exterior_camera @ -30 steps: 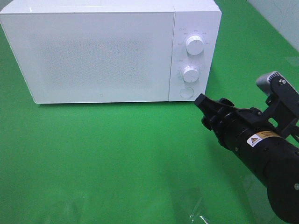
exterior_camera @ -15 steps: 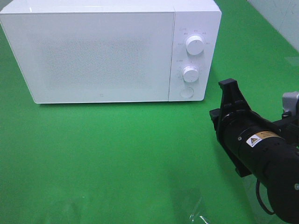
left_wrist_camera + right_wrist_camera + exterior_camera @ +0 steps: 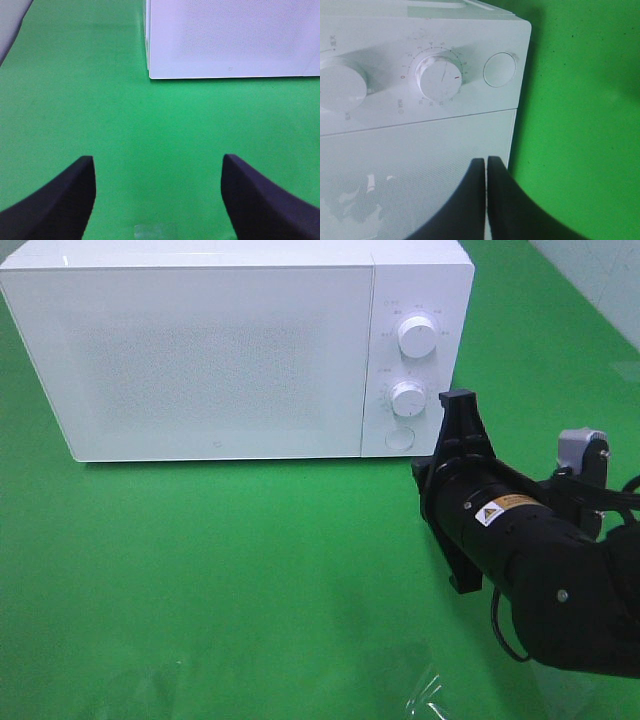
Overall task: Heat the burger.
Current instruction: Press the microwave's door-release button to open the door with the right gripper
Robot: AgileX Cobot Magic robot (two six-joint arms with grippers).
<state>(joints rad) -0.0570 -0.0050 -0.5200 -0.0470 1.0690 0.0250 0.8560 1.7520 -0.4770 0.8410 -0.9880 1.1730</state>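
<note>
The burger is out of view. A white microwave (image 3: 220,350) stands at the back of the green table with its door closed; it also shows in the left wrist view (image 3: 230,35) and fills the right wrist view (image 3: 420,140). My right gripper (image 3: 457,400) is shut with nothing in it, its tips (image 3: 486,160) just in front of the control panel's right edge. Close to them are the lower dial (image 3: 408,398) and the round button (image 3: 400,438). My left gripper (image 3: 157,165) is open and empty, high over the table short of the microwave's front left corner.
The upper dial (image 3: 417,336) sits above the lower dial (image 3: 438,78), with the round button (image 3: 499,69) below them. A scrap of clear plastic (image 3: 425,700) lies at the table's front edge. A pale wall (image 3: 600,280) borders the back right.
My right gripper went from open to shut, rolled so its fingers stand edge-up, pulled right, then came back left to the control panel. The left gripper has not moved.
</note>
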